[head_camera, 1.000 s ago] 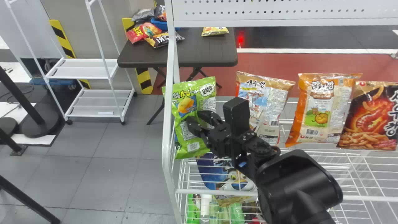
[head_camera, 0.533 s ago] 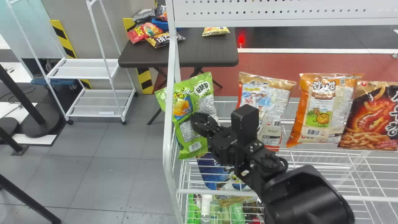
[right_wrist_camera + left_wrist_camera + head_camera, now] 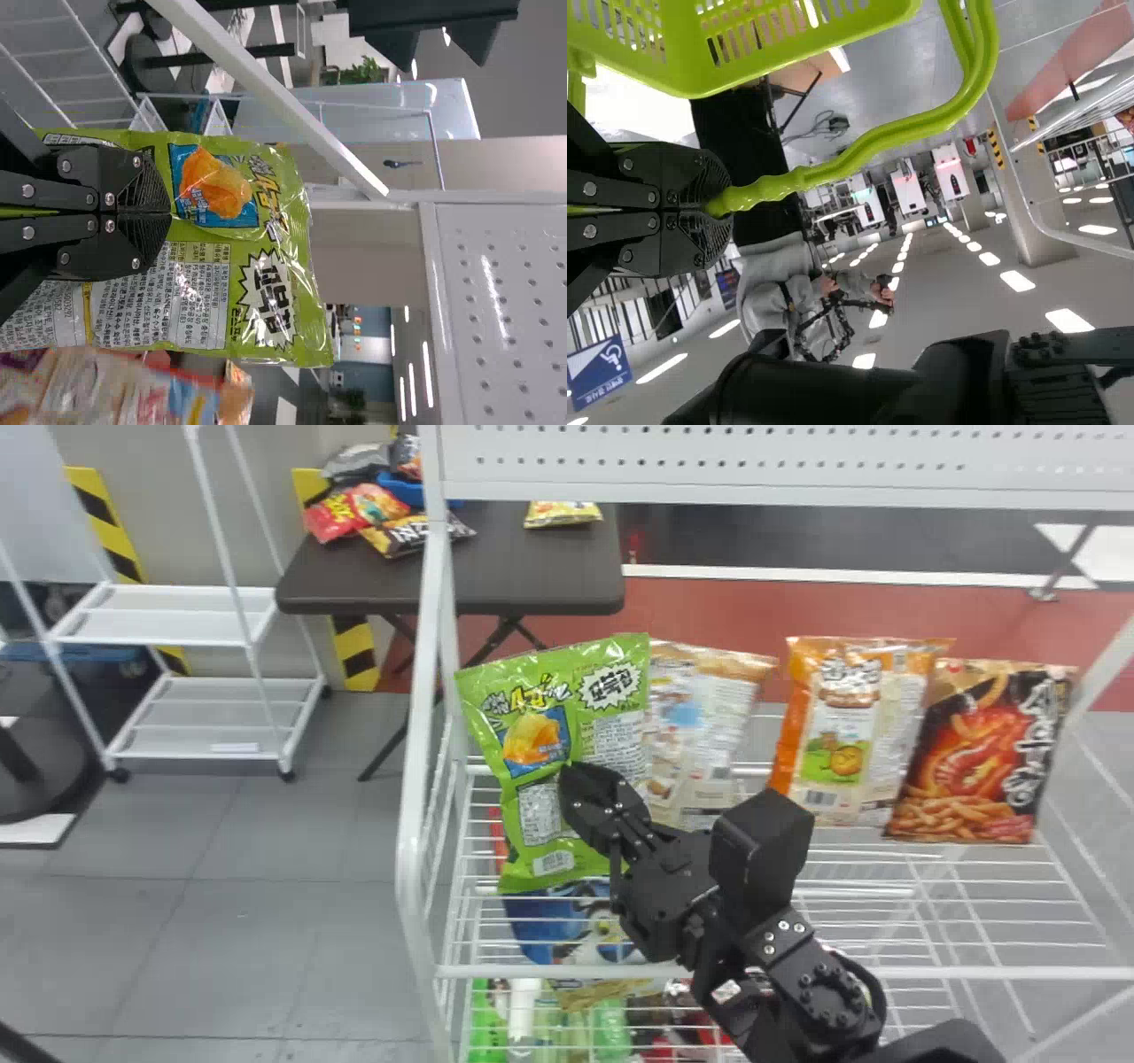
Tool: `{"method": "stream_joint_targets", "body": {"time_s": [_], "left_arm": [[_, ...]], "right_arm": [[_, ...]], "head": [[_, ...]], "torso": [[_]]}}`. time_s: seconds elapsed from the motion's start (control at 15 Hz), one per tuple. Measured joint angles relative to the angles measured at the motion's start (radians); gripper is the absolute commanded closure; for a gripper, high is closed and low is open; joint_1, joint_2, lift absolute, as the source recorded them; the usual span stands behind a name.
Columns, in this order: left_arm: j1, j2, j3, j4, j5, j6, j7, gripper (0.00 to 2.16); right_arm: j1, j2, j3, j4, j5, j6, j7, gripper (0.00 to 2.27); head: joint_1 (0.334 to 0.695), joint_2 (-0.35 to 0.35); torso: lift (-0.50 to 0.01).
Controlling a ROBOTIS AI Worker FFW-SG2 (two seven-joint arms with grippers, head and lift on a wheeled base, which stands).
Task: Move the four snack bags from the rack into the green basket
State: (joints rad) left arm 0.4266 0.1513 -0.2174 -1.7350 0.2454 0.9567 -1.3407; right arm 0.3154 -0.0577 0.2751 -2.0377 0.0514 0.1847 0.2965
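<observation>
My right gripper (image 3: 576,779) is at the green snack bag (image 3: 537,717) at the rack's left end. In the right wrist view the fingers of my right gripper (image 3: 170,212) are closed together on the green bag (image 3: 297,266), pinching its middle. Right of it in the head view stand a tan bag (image 3: 700,726), an orange bag (image 3: 855,726) and a dark red-and-black bag (image 3: 983,753) on the wire rack (image 3: 939,971). In the left wrist view my left gripper (image 3: 725,202) is shut on the handle of the green basket (image 3: 673,66).
A lower shelf holds a blue bag (image 3: 567,926) and several bottles. The rack's white post (image 3: 431,691) rises just left of the green bag, and a perforated panel (image 3: 753,460) crosses above. Behind stand a dark table (image 3: 532,567) with more bags and a white cart (image 3: 168,615).
The right gripper's fingers have closed on the green bag, which now hangs just right of the post, farther right along the rack. The head view has shifted rightward.
</observation>
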Motion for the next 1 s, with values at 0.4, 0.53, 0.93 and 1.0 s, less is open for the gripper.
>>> {"method": "stream_joint_targets", "body": {"time_s": [0.4,0.53,0.93,1.0], "left_arm": [[0.003,-0.001,0.005,-0.015,-0.001,0.012,0.003,1.82],[0.010,-0.002,0.012,-0.015,0.001,0.004,0.004,1.82],[0.015,-0.011,0.017,-0.007,0.006,-0.015,0.009,1.82],[0.016,-0.012,0.017,-0.006,0.006,-0.016,0.008,1.82]], "right_arm": [[0.295,-0.034,-0.123,-0.283,-0.059,-0.014,0.032,2.12],[0.434,-0.058,-0.184,-0.413,-0.055,0.074,0.035,2.12],[0.654,-0.095,-0.340,-0.618,-0.057,0.565,0.110,2.12],[0.659,-0.094,-0.350,-0.624,-0.054,0.659,0.118,2.12]], "head": [[0.695,-0.236],[0.695,-0.304],[0.695,-0.350],[0.695,-0.350]], "torso": [[0.000],[0.000],[0.000],[0.000]]}}
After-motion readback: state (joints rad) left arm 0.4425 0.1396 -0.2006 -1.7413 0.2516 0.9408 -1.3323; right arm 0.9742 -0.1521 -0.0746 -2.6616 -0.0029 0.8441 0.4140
